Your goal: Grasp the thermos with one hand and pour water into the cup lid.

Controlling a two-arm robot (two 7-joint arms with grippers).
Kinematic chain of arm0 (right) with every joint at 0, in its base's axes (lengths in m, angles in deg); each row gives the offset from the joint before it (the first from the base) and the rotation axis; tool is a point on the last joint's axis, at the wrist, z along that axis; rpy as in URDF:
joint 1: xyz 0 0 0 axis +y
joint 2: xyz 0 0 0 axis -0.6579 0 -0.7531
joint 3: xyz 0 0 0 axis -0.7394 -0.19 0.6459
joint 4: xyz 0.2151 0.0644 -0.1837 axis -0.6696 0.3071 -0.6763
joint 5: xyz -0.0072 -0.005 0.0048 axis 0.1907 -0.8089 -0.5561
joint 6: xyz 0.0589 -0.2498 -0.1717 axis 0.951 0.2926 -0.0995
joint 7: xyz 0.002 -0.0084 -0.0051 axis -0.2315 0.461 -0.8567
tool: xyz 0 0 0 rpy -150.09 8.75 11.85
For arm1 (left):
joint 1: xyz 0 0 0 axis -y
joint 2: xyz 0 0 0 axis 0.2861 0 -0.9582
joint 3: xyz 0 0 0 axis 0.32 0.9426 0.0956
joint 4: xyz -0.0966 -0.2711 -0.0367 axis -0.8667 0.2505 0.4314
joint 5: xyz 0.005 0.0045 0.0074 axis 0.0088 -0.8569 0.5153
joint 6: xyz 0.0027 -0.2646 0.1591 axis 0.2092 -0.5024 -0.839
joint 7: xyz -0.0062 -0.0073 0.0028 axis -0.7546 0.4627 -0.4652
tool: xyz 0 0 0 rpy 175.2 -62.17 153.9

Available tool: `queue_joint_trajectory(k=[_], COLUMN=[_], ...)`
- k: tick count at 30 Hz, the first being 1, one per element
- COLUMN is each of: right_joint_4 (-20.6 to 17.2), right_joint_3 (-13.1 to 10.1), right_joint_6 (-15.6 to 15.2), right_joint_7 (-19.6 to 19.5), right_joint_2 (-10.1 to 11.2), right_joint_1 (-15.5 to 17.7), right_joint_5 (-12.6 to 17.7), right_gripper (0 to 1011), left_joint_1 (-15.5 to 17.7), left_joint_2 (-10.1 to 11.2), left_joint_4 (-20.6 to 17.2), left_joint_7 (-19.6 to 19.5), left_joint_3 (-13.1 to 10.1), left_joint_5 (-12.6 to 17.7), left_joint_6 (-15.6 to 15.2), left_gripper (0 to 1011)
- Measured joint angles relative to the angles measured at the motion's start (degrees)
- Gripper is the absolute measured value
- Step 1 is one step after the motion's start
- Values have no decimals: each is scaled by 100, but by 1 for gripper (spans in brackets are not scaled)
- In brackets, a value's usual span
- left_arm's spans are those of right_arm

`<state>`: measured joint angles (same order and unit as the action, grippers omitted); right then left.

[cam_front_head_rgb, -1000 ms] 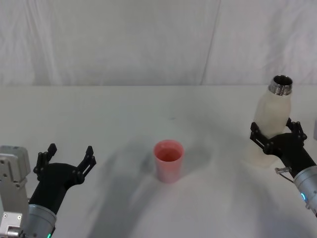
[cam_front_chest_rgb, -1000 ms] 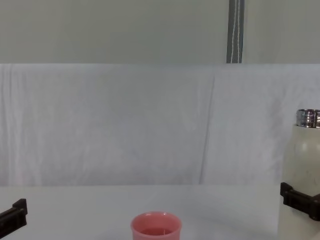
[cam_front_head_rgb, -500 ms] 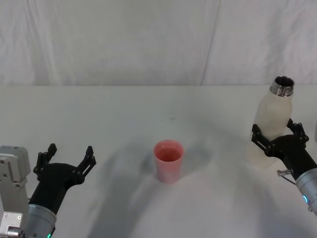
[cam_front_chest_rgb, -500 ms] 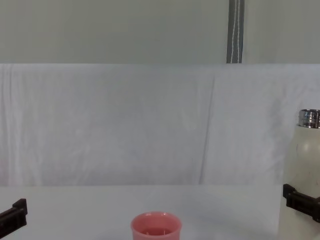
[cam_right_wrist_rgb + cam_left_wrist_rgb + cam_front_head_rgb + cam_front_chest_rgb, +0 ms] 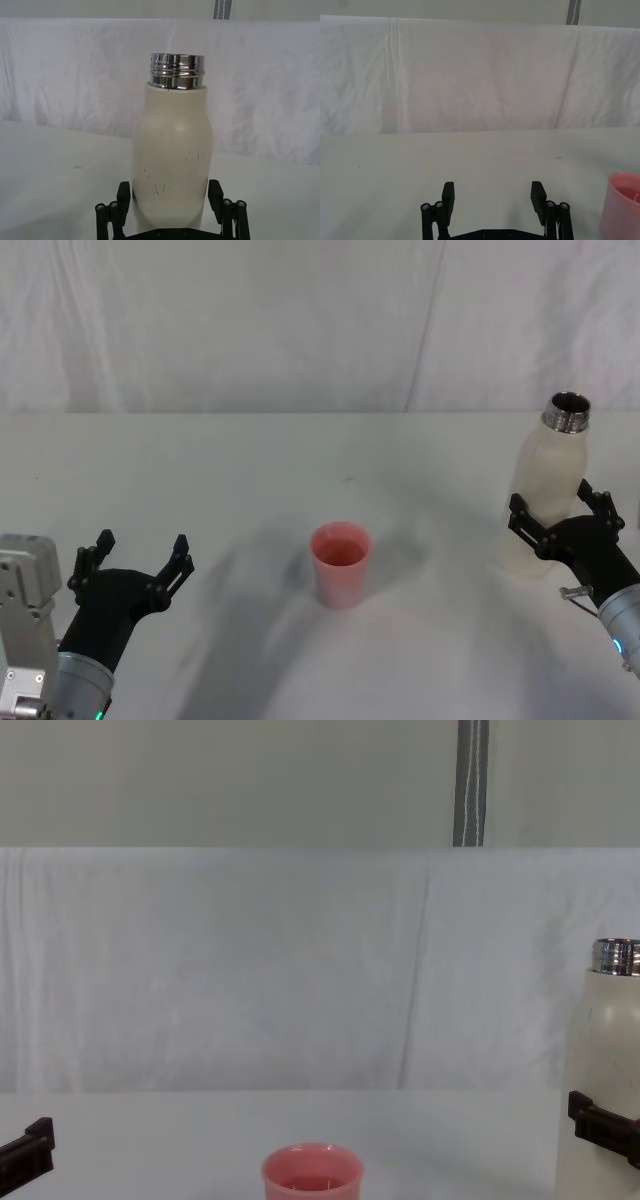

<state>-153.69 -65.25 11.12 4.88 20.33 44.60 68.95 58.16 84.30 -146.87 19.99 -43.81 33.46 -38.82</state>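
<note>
white cloth covered the table and hung behind it. at the right the thermos stood upright, the right gripper with its fingers spread on either side of the body. the cup lid sat mid-table. the left gripper waited spread wide, near left.
</note>
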Motion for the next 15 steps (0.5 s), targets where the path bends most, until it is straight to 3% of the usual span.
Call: queue_joint_trajectory(k=[15], right_joint_4=[-161], right_joint_3=[6], right_joint_6=[-40], right_joint_7=[-10], right_joint_2=[23], right_joint_1=[117], right_joint_5=[-21], right_gripper=[1003], left_joint_1=[0], left_joint_2=[0], left_joint_4=[0], left_joint_7=[0], left_joint_3=[0], left_joint_5=[0], left_joint_6=[0], left_gripper=[1001])
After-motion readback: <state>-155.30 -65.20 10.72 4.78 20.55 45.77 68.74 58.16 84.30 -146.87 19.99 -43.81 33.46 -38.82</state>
